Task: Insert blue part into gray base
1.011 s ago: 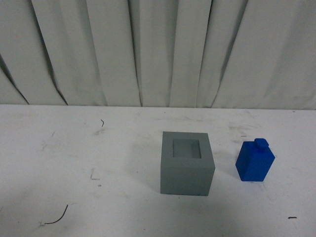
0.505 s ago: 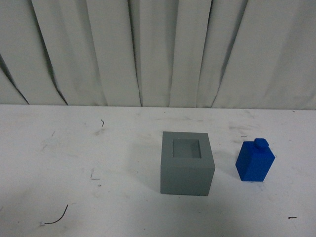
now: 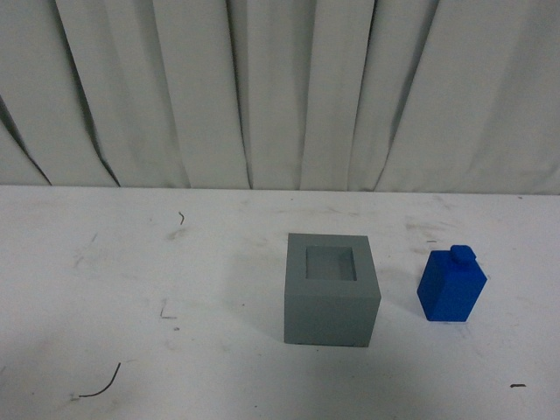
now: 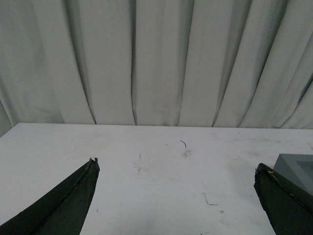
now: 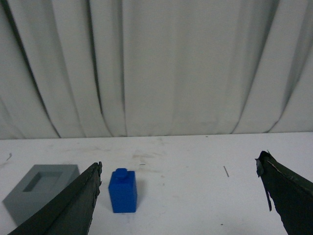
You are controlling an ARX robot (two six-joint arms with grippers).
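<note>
The gray base (image 3: 332, 290), a cube with a square recess in its top, stands on the white table near the middle. The blue part (image 3: 452, 283) stands upright to its right, apart from it, knob up. Neither arm shows in the front view. My left gripper (image 4: 176, 166) is open and empty; a corner of the gray base (image 4: 298, 169) shows beside one finger. My right gripper (image 5: 178, 164) is open and empty, short of the blue part (image 5: 122, 191), which stands just inside one finger, with the gray base (image 5: 41, 188) beyond it.
The white table (image 3: 131, 262) carries scuff marks and a few dark thread scraps, one near the front left (image 3: 98, 386) and one at the front right (image 3: 518, 385). A pleated white curtain (image 3: 280, 87) hangs behind the table's far edge.
</note>
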